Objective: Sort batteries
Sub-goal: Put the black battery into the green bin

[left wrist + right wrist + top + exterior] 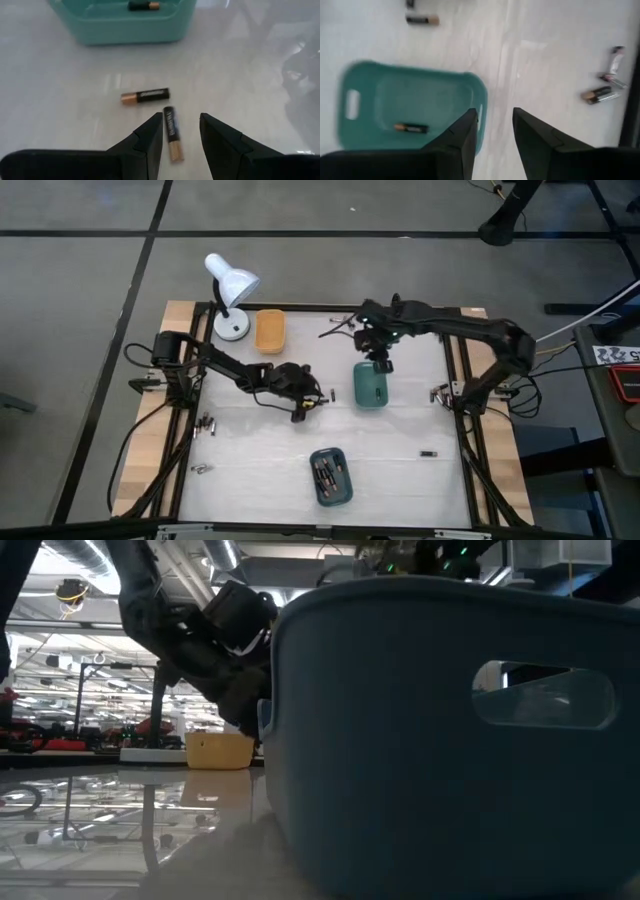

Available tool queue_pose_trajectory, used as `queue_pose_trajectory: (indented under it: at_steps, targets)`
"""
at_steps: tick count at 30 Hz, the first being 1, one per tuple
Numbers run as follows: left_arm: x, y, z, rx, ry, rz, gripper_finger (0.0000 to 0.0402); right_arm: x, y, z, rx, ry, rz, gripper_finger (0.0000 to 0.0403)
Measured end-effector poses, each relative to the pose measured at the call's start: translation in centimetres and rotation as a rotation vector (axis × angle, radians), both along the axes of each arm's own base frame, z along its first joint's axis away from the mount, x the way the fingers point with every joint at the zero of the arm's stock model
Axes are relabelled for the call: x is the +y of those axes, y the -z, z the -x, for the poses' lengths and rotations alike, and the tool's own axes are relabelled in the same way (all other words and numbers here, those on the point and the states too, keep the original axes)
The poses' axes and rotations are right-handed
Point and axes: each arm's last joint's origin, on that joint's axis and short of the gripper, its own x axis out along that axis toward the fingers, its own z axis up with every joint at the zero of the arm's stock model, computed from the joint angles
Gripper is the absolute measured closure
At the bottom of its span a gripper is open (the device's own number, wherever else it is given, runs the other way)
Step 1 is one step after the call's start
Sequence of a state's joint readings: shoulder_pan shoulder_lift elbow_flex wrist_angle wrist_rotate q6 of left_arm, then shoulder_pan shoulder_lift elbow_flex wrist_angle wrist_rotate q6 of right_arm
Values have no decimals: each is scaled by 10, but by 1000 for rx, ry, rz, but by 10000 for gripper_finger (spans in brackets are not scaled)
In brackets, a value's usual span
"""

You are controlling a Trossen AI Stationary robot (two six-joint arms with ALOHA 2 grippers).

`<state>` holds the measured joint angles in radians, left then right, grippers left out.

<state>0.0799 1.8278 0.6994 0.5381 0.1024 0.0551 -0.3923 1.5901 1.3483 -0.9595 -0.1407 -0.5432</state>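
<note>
Right gripper (492, 137) over green tray (385, 90), fingers apart, empty; battery (411, 128) lies inside. Left gripper (181, 137) fingers apart, straddling counter battery (171, 131). Next: lower, close, lift.

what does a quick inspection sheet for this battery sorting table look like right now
surface: white table, wooden edges.
job's things: green tray holds one battery; dark teal tray holds several; orange tray, contents unclear; two loose batteries on the table ahead of the left gripper; more scattered.
clutter: white desk lamp.
grippers: left gripper open over a loose battery; right gripper open and empty above the green tray.
cables: dark cables by the left arm's base.
surroundings: grey floor; room behind, nothing else clear.
</note>
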Motion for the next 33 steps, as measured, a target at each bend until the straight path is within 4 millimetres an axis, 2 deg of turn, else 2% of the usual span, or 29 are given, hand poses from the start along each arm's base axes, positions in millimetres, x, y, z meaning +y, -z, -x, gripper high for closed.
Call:
queue_pose_trajectory:
  at_steps: [4,8,14,18,21,25,30,33]
  targets:
    - [1,3,2,37,-50,-1,282,10,-26,18,-112,42,-64,276]
    - [1,6,4,74,-63,-4,282,19,-30,36,-250,72,-88,276]
    - [-2,7,4,83,-51,-8,282,29,-5,64,-503,144,-24,277]
    - [-7,19,2,117,-56,-3,282,35,13,78,-680,175,1,277]
    - [-10,26,-3,131,-84,3,283,39,22,88,-732,183,6,277]
    - [-12,27,-8,134,-102,4,299,42,32,95,-748,190,1,277]
    - [-13,26,-10,153,-145,50,371,45,46,100,-649,189,-59,277]
    - [-13,24,-13,155,-173,92,380,47,52,103,-583,178,-100,277]
